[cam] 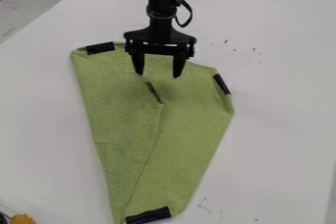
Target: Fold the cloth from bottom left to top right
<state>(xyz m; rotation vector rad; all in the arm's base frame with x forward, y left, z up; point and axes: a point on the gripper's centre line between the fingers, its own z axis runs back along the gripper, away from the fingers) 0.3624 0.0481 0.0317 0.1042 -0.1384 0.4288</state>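
- Hanging over the far part of the green cloth (190,134), the black claw (158,75) points down, its two fingers standing wide apart with a gap between them; whether their tips touch the fabric, I cannot tell.
- The robot arm (160,2) comes in from the far edge, left of the middle, with a black cable (189,15) looping out on its right side.
- The cloth lies on the white desk (282,144), left of the middle, broad at the far end and narrowing towards the near edge.
- Its left side carries a folded-over flap (121,110), lying on top of the rest; the flap's free edge runs from a tip near the claw down to the narrow near end, with a few soft creases across its near half.
- Black strips mark the cloth: a far left strip (99,47) at that corner, a right strip (222,84) on a slant along the right edge, and a near strip (148,215) across the narrow end.
- A thinner middle strip (154,92) sits at the flap's tip, just on the near side of the claw.
- Small dark marks (256,51) dot the desk to the right of the claw.
- An orange object (22,218) shows at the near left corner, partly cut off.
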